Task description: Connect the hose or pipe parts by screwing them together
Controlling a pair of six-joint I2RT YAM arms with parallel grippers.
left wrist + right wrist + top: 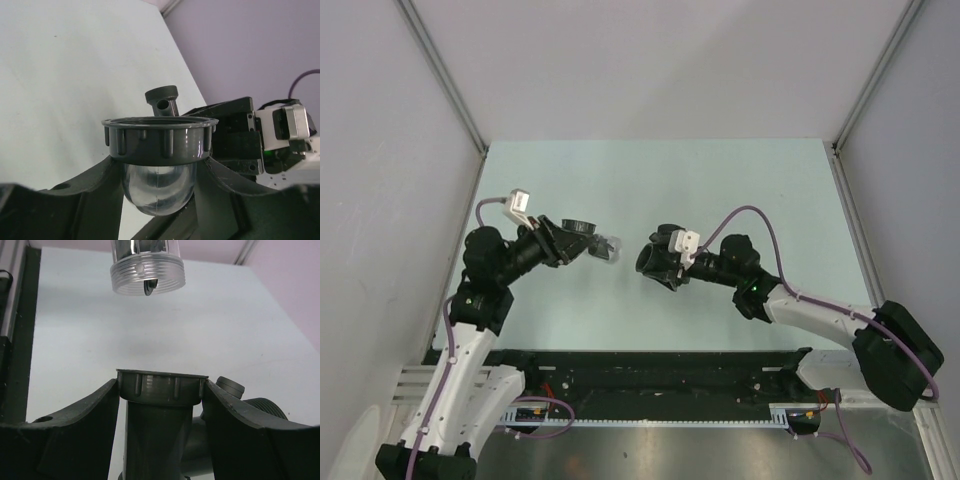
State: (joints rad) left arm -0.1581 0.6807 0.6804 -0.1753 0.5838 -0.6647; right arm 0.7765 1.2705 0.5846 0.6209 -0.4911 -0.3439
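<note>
My left gripper (160,152) is shut just below a dark ribbed ring nut (159,140) that sits round a clear connector with a domed end (157,187). In the right wrist view the connector's threaded end (147,277) hangs above, facing the open collar. My right gripper (161,390) is shut on the ribbed collar of the dark grey T-shaped fitting (160,387), with a finger against each side. From above, the left gripper (585,240) and right gripper (658,262) face each other over the table. A small gap separates the clear connector (608,249) from the fitting (655,258).
The pale green table (720,180) is bounded by grey walls and metal corner posts (445,75). A black rail (660,372) runs along the near edge between the arm bases. Purple cables loop over both wrists.
</note>
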